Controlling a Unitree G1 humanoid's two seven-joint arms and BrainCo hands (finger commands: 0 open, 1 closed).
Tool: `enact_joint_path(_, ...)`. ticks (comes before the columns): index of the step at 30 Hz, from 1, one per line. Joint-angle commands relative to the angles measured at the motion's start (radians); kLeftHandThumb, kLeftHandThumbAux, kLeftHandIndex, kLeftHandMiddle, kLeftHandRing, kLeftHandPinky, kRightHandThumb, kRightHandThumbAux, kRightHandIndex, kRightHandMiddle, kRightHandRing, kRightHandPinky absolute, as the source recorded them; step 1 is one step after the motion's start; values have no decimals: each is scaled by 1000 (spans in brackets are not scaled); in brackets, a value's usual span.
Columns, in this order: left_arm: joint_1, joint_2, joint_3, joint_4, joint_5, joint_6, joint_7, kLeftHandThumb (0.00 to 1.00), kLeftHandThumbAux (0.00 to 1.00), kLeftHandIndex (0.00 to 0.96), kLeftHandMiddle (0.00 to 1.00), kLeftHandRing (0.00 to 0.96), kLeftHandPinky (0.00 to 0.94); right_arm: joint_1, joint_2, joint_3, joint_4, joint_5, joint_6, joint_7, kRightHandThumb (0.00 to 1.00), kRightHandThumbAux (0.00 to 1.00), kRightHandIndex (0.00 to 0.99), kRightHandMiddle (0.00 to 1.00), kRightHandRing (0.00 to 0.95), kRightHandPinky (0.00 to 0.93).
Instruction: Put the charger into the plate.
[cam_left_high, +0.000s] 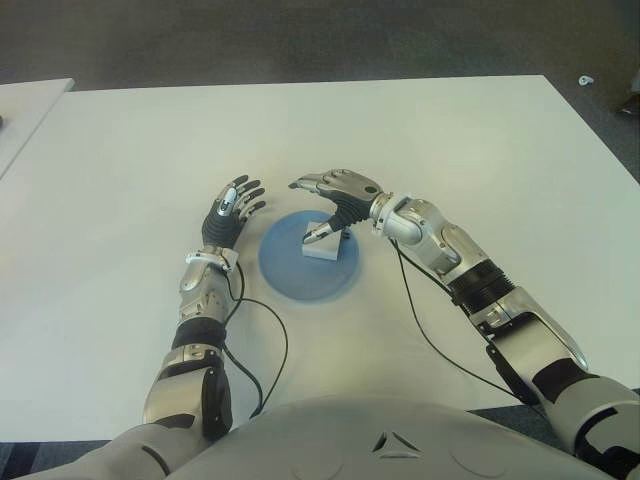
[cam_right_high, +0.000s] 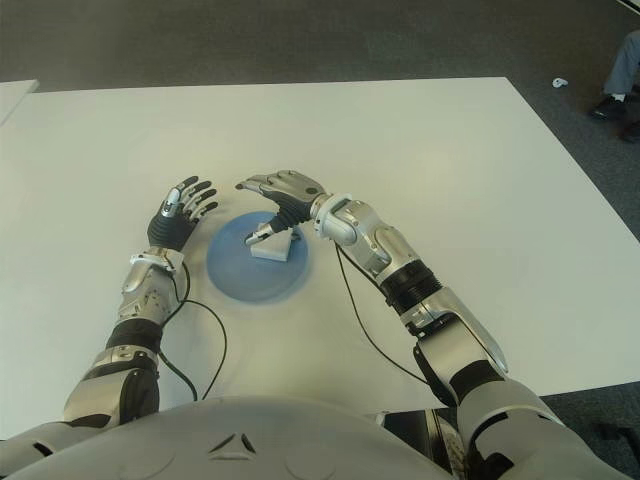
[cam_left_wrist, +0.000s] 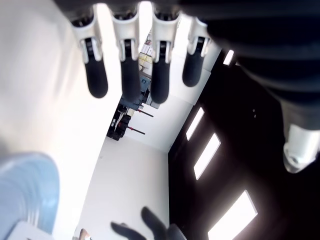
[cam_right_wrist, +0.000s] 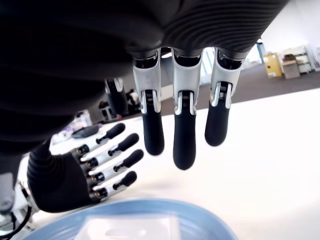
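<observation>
White desk (cam_left_high: 450, 140) seen from above the robot's head, dark carpet beyond its far edge.

Left side: the robot's left hand (cam_left_high: 228, 214) shows just left of a round blue plate (cam_left_high: 290, 275), palm facing the plate, fingers (cam_left_high: 247, 192) straight & spread, pointing away from the body. It holds nothing. A thin black cable runs along the forearm & loops on the desk near the torso. Can't tell whether the hand touches the desk.

Centre: the blue plate lies flat on the desk in front of the torso. Inside it, toward the far-right part, sits the charger (cam_left_high: 323, 246), a small white block, w/ its base on the plate surface.

Right of centre: the right hand (cam_left_high: 335, 200) reaches in from the right, over the plate's far edge, directly above & just behind the charger. Fingers (cam_right_wrist: 183, 140) are stretched out & relaxed, pointing toward the left hand, not closed around anything; its wrist view shows three straight fingers hanging clear above the plate rim (cam_right_wrist: 210, 220), charger (cam_right_wrist: 131, 228) below them. The thumb (cam_left_high: 322, 231) angles down toward the charger's top; contact can't be told. So the charger lies in the plate, under the open right hand, not gripped.

Far right: right forearm runs back diagonally to the shoulder, another black cable trailing beneath it.
</observation>
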Motion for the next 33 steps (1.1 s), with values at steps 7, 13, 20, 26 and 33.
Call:
enact_joint_path(7, 36, -12, -1, 42, 5, 39, 7, 29, 518, 223, 285, 286, 299, 10, -15, -1, 0, -3, -13, 7, 394, 107, 0, 0, 0, 0)
enact_joint_path(13, 38, -8, -4, 42, 8, 42, 1, 27, 513, 233, 291, 293, 315, 22, -18, -27, -8, 35, -10, 12, 387, 101, 0, 0, 0, 0)
enact_joint_path(20, 39, -6, -8, 40, 16, 34, 3, 13, 515, 243, 295, 294, 315, 30, -21, -82, -28, 65, 25, -3, 398, 111, 0, 0, 0, 0)
enact_joint_path(26, 38, -7, -2, 43, 8, 36, -1, 18, 521, 238, 277, 277, 283, 44, 18, -183, -5, 95, 81, -140, 365, 126, 0, 0, 0, 0)
enact_joint_path(33, 34, -7, 0, 50, 8, 32, -1, 25, 518, 232, 271, 274, 297, 79, 137, -356, 118, 227, 102, -412, 274, 225, 0, 0, 0, 2)
